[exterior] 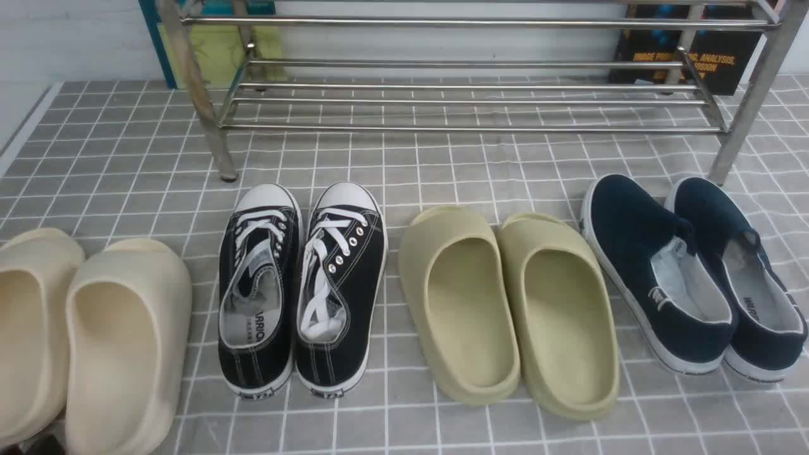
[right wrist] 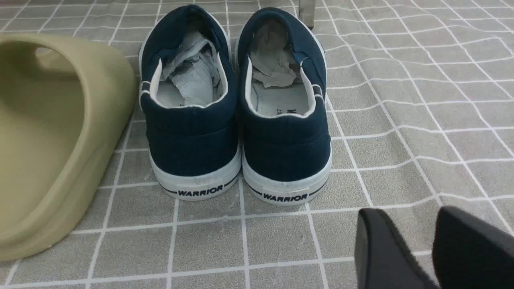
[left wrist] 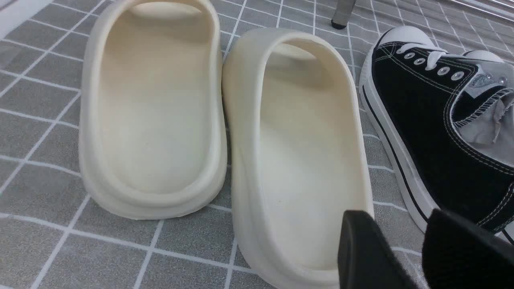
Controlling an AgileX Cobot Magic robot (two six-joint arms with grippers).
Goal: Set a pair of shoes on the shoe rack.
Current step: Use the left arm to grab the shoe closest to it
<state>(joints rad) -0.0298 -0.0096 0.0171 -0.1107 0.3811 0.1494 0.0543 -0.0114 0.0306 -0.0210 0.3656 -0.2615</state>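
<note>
In the front view, the black sneakers (exterior: 336,272) are seen left of centre, before the rack (exterior: 480,129). Neither is racked. Both end effectors, left (left wrist: 395,245) and right (right wrist: 413,245), are spread and empty; approach seems in hand, the left needing to be moved rightward.

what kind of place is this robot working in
Probably a staged shoe-tidying setup, perhaps in a lab: a metal shoe rack, black sneakers among other pairs lined up before it, and a book on image analysis behind.
</note>
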